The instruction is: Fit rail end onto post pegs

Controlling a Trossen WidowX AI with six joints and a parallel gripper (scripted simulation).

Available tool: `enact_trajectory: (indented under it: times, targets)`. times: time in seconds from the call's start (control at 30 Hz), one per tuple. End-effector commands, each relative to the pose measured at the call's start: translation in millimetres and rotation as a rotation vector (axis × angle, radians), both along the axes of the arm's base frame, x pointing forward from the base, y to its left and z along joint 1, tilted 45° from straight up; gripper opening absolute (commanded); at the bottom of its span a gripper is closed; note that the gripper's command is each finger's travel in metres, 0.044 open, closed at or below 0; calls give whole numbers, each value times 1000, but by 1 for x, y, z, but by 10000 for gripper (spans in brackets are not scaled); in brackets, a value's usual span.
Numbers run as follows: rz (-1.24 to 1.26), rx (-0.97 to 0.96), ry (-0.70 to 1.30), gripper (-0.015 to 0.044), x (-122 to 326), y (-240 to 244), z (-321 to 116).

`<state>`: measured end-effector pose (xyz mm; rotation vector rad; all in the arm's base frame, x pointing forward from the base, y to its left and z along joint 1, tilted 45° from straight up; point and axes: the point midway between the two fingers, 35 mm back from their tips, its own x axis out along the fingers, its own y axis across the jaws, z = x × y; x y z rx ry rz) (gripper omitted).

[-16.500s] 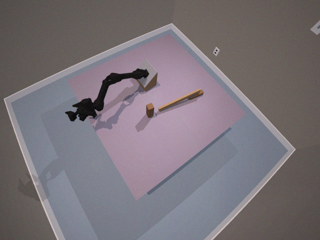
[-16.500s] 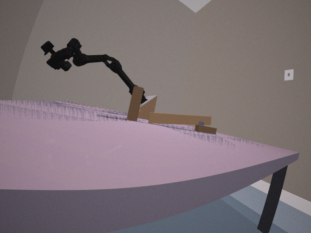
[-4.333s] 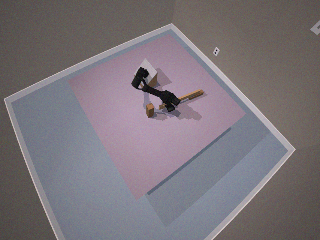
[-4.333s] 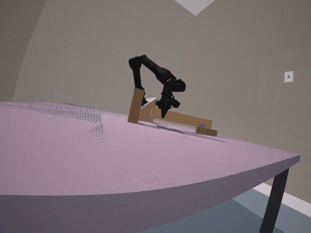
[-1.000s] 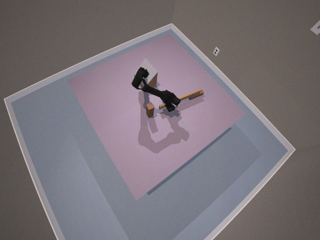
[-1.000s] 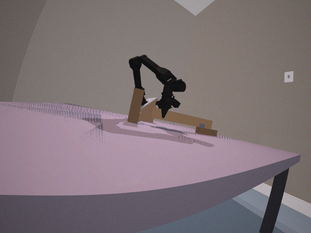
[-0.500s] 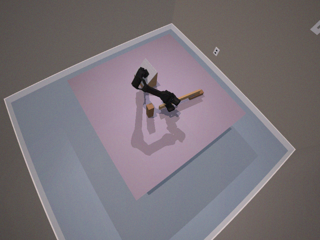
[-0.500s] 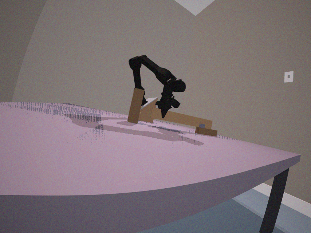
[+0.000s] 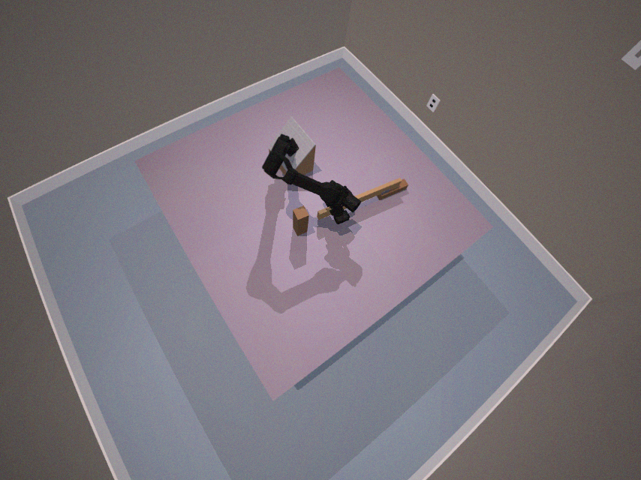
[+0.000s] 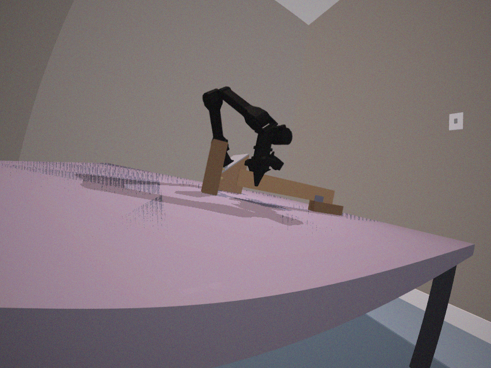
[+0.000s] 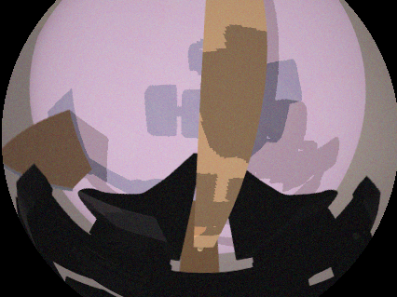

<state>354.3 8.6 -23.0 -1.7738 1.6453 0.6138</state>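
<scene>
The long wooden rail (image 9: 374,193) (image 10: 299,185) (image 11: 233,95) looks about level, its near end raised off the table. Its far end sits at the bracket (image 10: 318,198) on the low footboard block (image 9: 393,193) (image 10: 325,207). My gripper (image 9: 332,211) (image 10: 256,182) (image 11: 209,157) is shut on the rail close to its near end. The wooden post (image 9: 300,222) (image 10: 214,167) (image 11: 199,263) stands upright just beyond that end, with a small gap between them. A bit of one peg (image 11: 199,249) shows in the wrist view. The holes are hidden.
A wooden box (image 9: 309,160) (image 10: 233,181) (image 11: 47,151) with a slanted white top (image 9: 300,133) stands behind the post, close to the arm's base. My arm reaches over from there. The pink table's front edge (image 10: 245,298) shows in the exterior view.
</scene>
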Motion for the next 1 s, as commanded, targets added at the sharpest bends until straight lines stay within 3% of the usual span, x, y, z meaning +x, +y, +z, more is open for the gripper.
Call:
enact_trajectory:
  times: [0.0, 0.97]
  targets:
    - [6, 3, -4, 0, 1, 1, 5]
    - [6, 3, -4, 0, 0, -5, 11]
